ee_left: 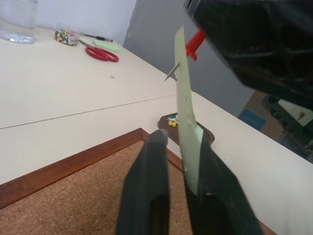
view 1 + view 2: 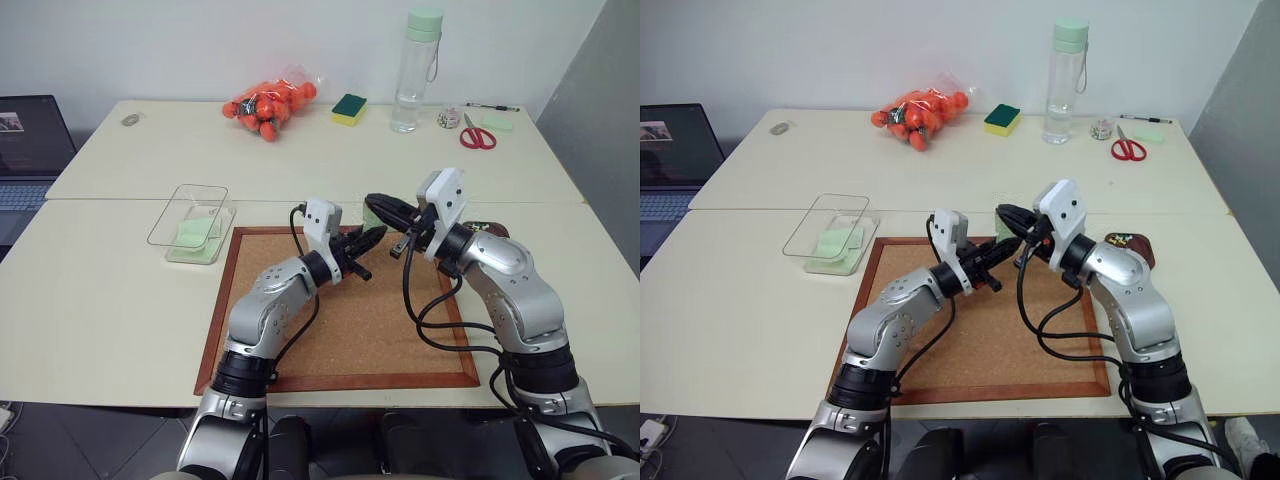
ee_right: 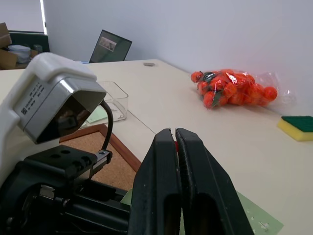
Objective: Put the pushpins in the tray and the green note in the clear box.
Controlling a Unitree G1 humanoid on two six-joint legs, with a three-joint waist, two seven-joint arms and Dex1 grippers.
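Green note [image 1: 188, 142] stands on edge above the cork board [image 2: 340, 320], pinched at its lower end between the closed fingers of the left gripper [image 2: 367, 238]. A red pushpin [image 1: 194, 43] pierces its upper end, and the right gripper [image 2: 380, 207] is clamped shut on that pin's head. Behind the note, the brown tray [image 1: 205, 133] holds several pushpins. The clear box [image 2: 190, 222] sits left of the board, with pale green slips inside.

- A cork board [image 2: 340, 330] with a wood frame lies on the table [image 2: 100, 290].
- A bag of oranges [image 2: 268, 104], a sponge [image 2: 349, 109], a tall clear bottle [image 2: 417, 70] and red scissors [image 2: 478, 135] sit at the back.
- A laptop [image 2: 28, 150] is at the left edge.
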